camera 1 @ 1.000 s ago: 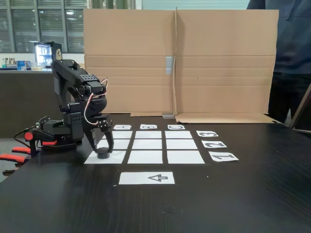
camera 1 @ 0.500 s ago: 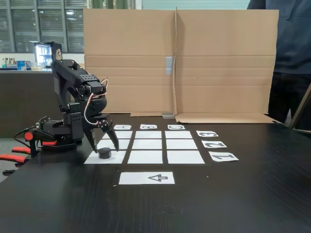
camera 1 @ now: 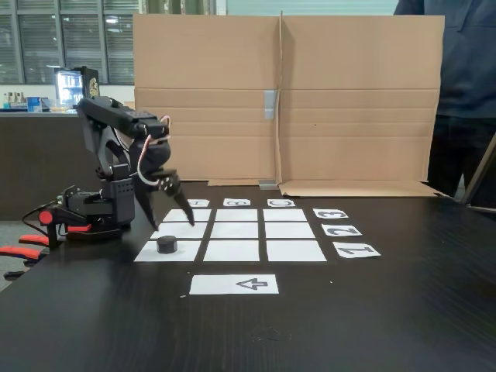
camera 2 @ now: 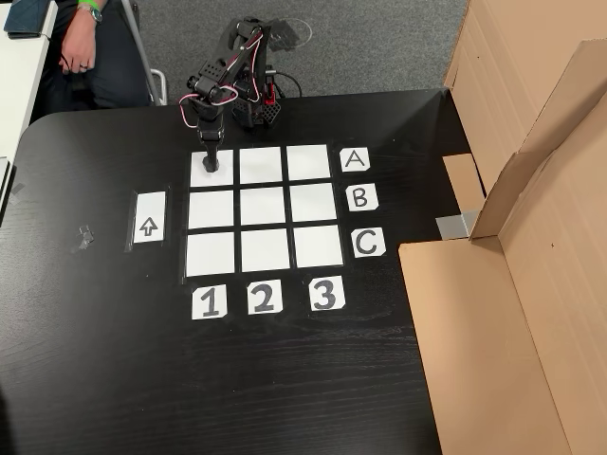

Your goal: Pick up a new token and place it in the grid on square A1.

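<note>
Black two-finger pincer (camera 1: 172,222) spread, empty, hanging just above the small black round puck token (camera 1: 167,245). Token sits on blank white paper square A1 (camera 2: 200,174), corner cell of the 3x3 white paper grid (camera 2: 265,209) on the black worktop (camera 1: 372,310).

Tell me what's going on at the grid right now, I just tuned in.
The arm has set the token down on square A1, the grid's corner cell in line with label A and label 1. The gripper is open and raised just above the token, no longer touching it. The other eight squares are bare. A person sits beyond the table's far edge in the other view.
</note>
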Controlling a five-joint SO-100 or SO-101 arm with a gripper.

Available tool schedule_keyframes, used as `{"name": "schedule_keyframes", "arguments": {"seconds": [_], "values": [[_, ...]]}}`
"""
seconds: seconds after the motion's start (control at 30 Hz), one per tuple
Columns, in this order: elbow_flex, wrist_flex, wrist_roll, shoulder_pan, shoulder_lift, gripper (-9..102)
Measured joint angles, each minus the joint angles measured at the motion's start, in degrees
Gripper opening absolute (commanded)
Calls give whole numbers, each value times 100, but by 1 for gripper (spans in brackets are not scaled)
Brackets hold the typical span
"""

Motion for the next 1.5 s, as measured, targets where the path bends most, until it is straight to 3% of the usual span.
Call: {"name": "schedule_keyframes", "arguments": {"seconds": [0.37, 0.67, 1.13, 1.5], "values": [[-1872, 1397, 703, -615, 123, 33], [-3858, 1854, 2004, -2048, 123, 33], [-4025, 1301, 2479, -2689, 1099, 33], [-2074, 281, 2479, -2865, 3226, 33]]}}
